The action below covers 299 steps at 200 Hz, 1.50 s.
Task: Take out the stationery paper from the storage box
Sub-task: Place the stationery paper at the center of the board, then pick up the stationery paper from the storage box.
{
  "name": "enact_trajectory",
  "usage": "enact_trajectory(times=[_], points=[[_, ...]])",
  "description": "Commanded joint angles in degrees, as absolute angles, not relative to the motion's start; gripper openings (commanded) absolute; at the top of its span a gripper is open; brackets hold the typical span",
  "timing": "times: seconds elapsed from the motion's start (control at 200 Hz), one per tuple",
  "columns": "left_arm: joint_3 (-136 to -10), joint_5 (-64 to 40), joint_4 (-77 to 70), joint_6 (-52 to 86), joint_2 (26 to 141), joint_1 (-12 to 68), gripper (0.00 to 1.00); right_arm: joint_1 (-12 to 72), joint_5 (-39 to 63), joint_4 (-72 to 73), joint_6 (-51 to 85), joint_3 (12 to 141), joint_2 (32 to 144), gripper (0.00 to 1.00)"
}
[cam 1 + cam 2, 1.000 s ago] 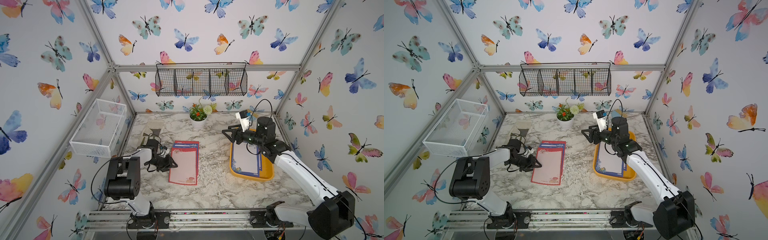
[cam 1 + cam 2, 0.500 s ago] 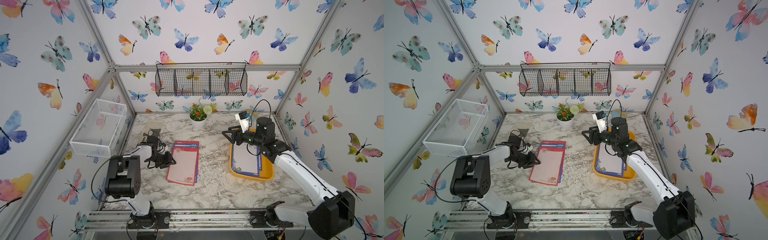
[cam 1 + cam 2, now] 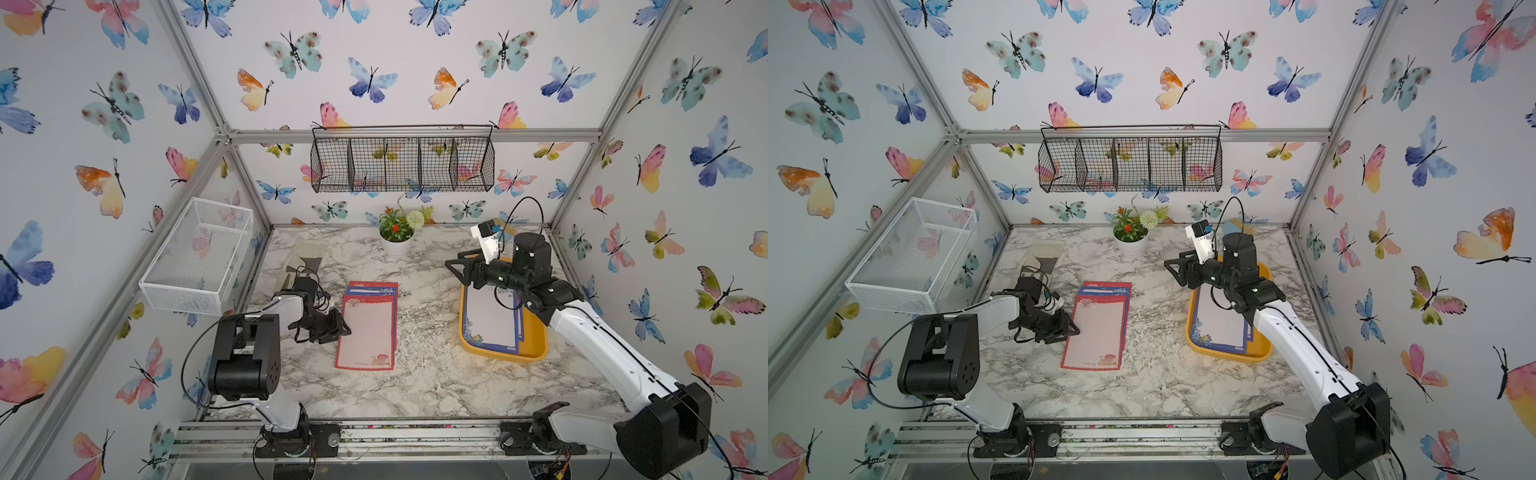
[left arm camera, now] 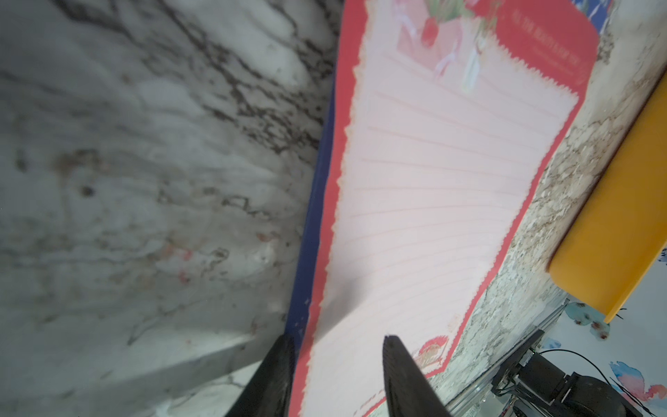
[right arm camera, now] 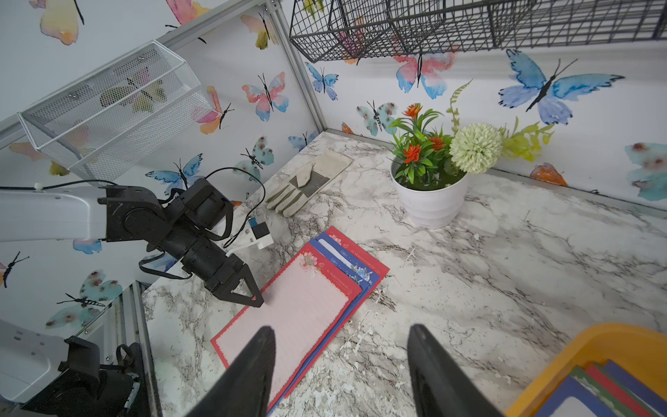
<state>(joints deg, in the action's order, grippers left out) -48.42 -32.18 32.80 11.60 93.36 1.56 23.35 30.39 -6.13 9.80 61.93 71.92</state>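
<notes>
Stationery paper, thin blue-bordered sheets [image 3: 490, 320], inside shallow yellow-orange plastic box [image 3: 535, 343]; lies below wide, empty right hand [image 3: 457, 272], lengthwise front-to-back.

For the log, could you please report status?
Left hand open at table stack. Right hand open, empty, near storage box. Stationery paper inside. No obstruction.

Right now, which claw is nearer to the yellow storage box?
Right. The right claw hovers open beside the far corner of the storage box; the left claw sits across the table, at the edge of the red-bordered sheets lying outside the box.
</notes>
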Motion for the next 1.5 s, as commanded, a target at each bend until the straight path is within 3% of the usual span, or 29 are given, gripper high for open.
enact_trajectory(times=[0.0,0.26,1.016,1.326,1.492], points=[[-48.0,-30.8,33.7,12.0,91.0,1.3,0.48,23.6,30.1,-6.8,9.3,63.3,72.6,0.61],[-50.8,-23.7,34.0,12.0,89.8,1.1,0.57,23.6,30.1,-7.2,9.5,63.6,72.4,0.61],[-58.7,-14.6,25.9,14.6,80.5,1.2,0.53,23.6,13.5,-15.5,9.8,67.3,72.4,0.63],[-66.5,-9.0,20.1,15.2,78.8,6.0,0.53,23.6,6.2,-21.4,9.8,71.3,73.9,0.65],[-70.9,-4.7,16.0,13.9,80.1,12.3,0.55,23.5,0.2,-24.7,7.9,73.2,75.2,0.67]])
